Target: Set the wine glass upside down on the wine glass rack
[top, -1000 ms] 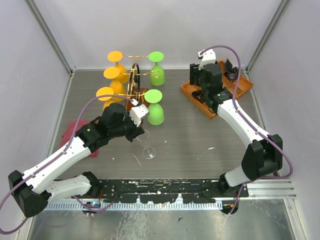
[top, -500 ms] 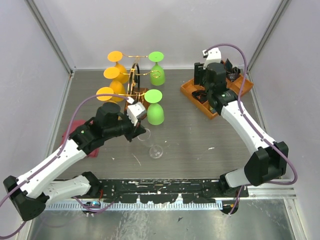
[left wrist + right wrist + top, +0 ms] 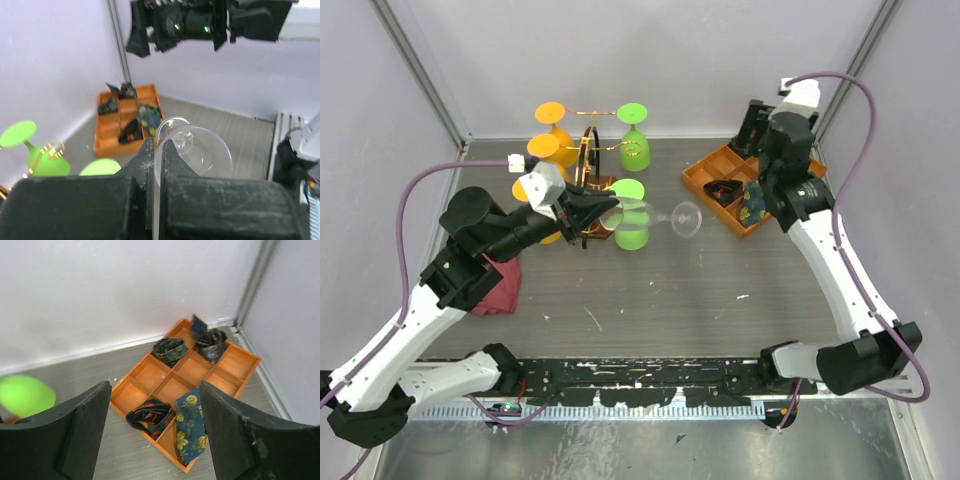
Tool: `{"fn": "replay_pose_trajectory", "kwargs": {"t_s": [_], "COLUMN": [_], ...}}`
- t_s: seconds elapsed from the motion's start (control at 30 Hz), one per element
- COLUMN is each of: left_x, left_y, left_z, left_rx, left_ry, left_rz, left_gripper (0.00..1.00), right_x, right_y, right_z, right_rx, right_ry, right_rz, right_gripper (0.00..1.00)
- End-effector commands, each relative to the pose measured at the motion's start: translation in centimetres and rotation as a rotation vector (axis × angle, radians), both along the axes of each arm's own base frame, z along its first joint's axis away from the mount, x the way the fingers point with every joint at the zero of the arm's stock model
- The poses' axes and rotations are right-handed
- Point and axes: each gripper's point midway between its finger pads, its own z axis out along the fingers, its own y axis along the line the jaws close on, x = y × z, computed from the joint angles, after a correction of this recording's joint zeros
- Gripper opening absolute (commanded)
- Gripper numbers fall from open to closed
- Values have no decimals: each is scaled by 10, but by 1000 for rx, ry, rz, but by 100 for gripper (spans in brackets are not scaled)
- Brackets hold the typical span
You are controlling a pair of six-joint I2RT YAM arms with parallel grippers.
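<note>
**Q:** Which step is this?

**A:** The carry; just right of the wine glass rack (image 3: 587,152), the left gripper (image 3: 158,155) clamps the rim of the wine glass (image 3: 200,150), held sideways above the bench (image 3: 720,290), foot pointing right.

**Q:** Next?

**A:** Likely tipping it foot-up onto a free arm; the right gripper (image 3: 157,432) gapes empty over the orange tray (image 3: 150,374).

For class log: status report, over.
Left gripper shut on wine glass, held sideways near rack. Right gripper open above orange tray. Green glass close by.
</note>
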Motion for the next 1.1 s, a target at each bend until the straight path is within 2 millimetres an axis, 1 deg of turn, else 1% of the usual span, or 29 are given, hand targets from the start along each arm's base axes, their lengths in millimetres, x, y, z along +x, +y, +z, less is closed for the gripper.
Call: {"fn": "replay_pose_trajectory", "kwargs": {"t_s": [0.0,0.03,0.1,0.17,0.23,0.27,0.33,0.4,0.43,0.53,0.57,0.63,0.77,0.8,0.83,0.9,1.07], "left_x": [3,8,22,36,48,53,61,66,66,75,78,80,84,89,90,91,93], "left_y": [0,0,1,-1,-5,-5,-6,-8,-8,-7,-8,-7,-5,-9,-10,-11,-15], "left_z": [74,78,84,87,84,88,89,87,89,87,84,81,76,69,66,62,52], "left_rx": [-169,-176,-186,-191,-194,-218,-249,-272,-290,-306,-301,-314,-357,-350,-353,-359,-352], "left_ry": [-227,-260,-314,-375,-444,-486,-545,-600,-628,-673,-683,-718,-792,-797,-803,-808,-808], "left_rz": [18,39,99,152,192,214,250,272,282,330,342,363,411,415,418,420,408], "left_gripper": [0,0,0,0,0,0,0,0,0,0,0,0,0,0,0,0,0], "right_x": [-25,-30,-37,-44,-49,-53,-60,-66,-69,-72,-72,-69,-59,-58,-56,-56,-57], "right_y": [-45,-49,-52,-49,-44,-40,-33,-26,-21,6,22,42,78,85,91,99,102], "right_z": [53,59,69,79,90,96,107,117,123,134,134,131,115,112,109,110,122], "right_rx": [146,166,196,234,288,325,390,460,496,605,642,733,883,914,940,977,994], "right_ry": [-155,-176,-208,-240,-277,-303,-355,-396,-408,-410,-389,-344,-220,-195,-175,-166,-190], "right_rz": [-160,-172,-179,-161,-126,-102,-57,-10,22,161,244,333,464,493,516,561,599], "right_gripper": [77,76,76,76,76,76,75,75,75,75,75,77,77,77,77,77,77]}}
